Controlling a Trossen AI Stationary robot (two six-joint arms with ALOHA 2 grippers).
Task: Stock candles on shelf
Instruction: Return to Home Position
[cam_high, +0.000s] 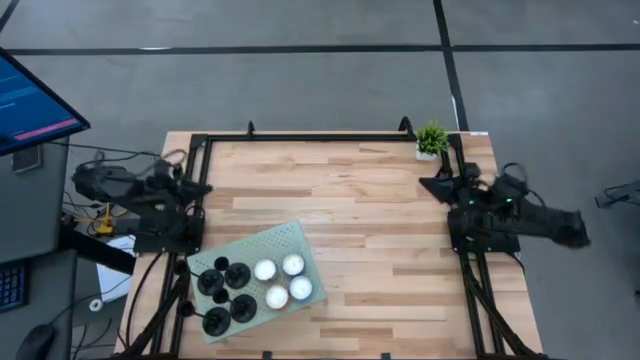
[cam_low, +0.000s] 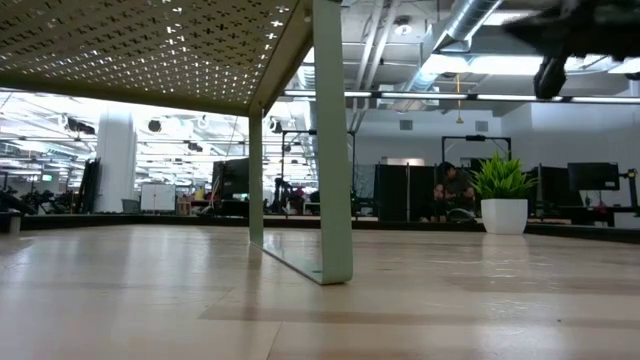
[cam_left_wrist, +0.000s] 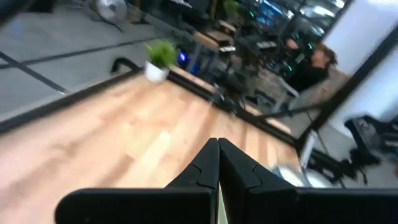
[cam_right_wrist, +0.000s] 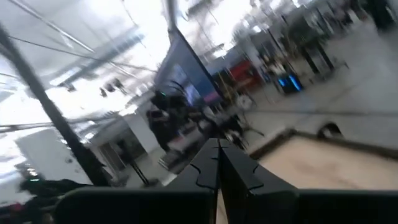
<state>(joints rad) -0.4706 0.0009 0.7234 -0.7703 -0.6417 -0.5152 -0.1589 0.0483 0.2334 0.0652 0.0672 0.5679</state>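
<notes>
- Bench: light wooden planks, carrying everything below.
- Shelf: pale green perforated panel, standing on the bench and lying skewed to the planks. In the low view its top is showing from beneath, raised on a flat green leg.
- Left arm: folded up just beyond the shelf's far corner, off its surface. Left gripper is pointing out across the bench, away from the shelf. Its fingers are pressed together tip to tip, gripping nothing.
- Right arm: sitting well apart from the shelf, across the bench. Right gripper is looking out into the room, its fingers likewise closed on each other and empty.
- Plant: small, in a white pot, standing well apart from the shelf, on the right arm's side.
- Dark round pieces: four are occupying the shelf half nearer the left arm.
- Candles: four white tealights are sitting two by two on the shelf's other half, close together, just beside the dark pieces.
</notes>
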